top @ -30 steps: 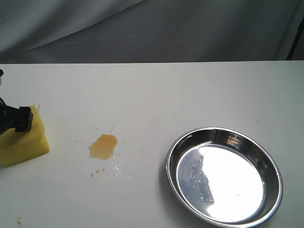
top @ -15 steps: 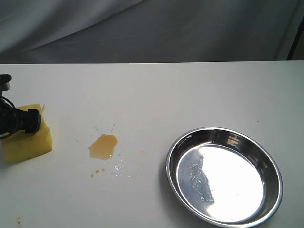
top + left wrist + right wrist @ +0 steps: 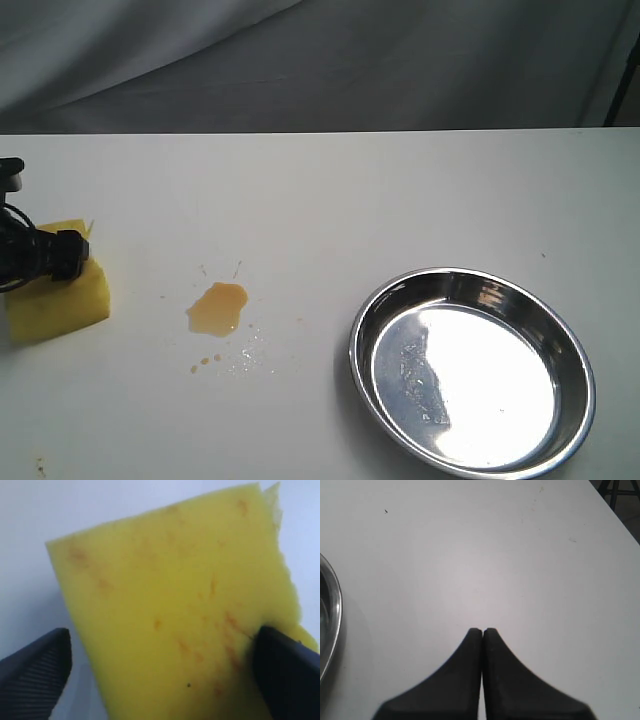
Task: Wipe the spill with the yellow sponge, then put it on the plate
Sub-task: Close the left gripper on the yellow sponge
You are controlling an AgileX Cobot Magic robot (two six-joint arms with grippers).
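My left gripper [image 3: 162, 652] stands spread astride the yellow sponge [image 3: 65, 295] at the exterior view's left edge, one finger touching, ready to pinch it for wiping the spill [image 3: 217, 308] left of centre.

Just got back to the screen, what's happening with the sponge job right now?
The left gripper has its jaws straddling the yellow sponge on the left of the table. One side touches it and the other shows a gap, so there is no firm grip yet. The spill sits unwiped between the sponge and the empty plate. The right gripper is shut over bare table beside the plate.
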